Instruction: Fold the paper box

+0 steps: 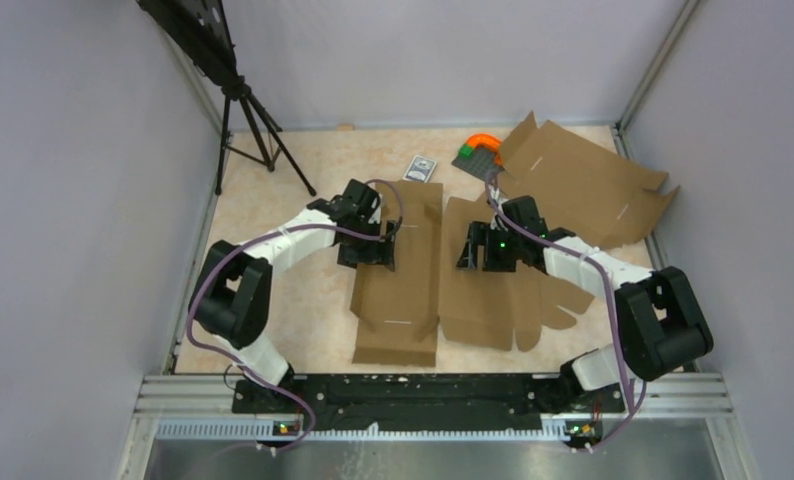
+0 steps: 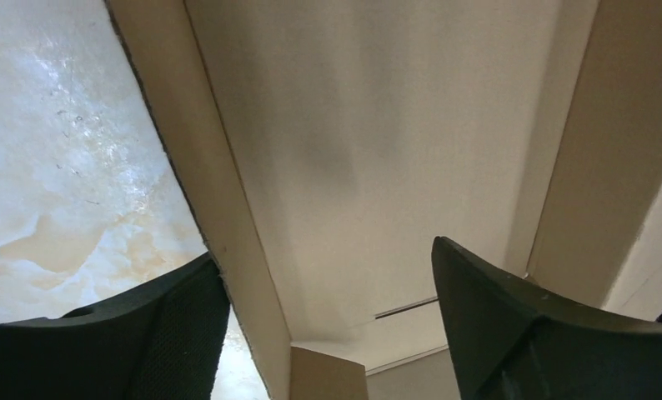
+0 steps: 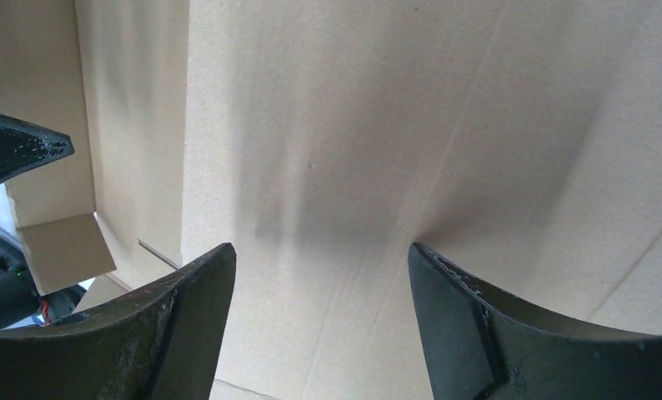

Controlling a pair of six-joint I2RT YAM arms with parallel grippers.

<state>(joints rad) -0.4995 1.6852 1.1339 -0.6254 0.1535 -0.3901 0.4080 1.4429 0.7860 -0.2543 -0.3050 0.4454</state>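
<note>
The paper box [image 1: 403, 300] is a brown cardboard blank, partly folded, lying mid-table between both arms. My left gripper [image 1: 368, 260] hovers at its left edge. In the left wrist view this gripper [image 2: 326, 250] stands open astride a raised side flap [image 2: 228, 250], with one finger over the table and the other over the inner panel [image 2: 353, 125]. My right gripper [image 1: 478, 258] is over the blank's middle. In the right wrist view it [image 3: 320, 247] is open just above a creased panel [image 3: 353, 125] and holds nothing.
A second brown blank [image 1: 583, 185] lies spread flat at the back right. A small grey card pack [image 1: 421, 168] and a green and orange item [image 1: 481, 150] sit behind the box. A black tripod [image 1: 253, 120] stands at the back left, and walls close in three sides.
</note>
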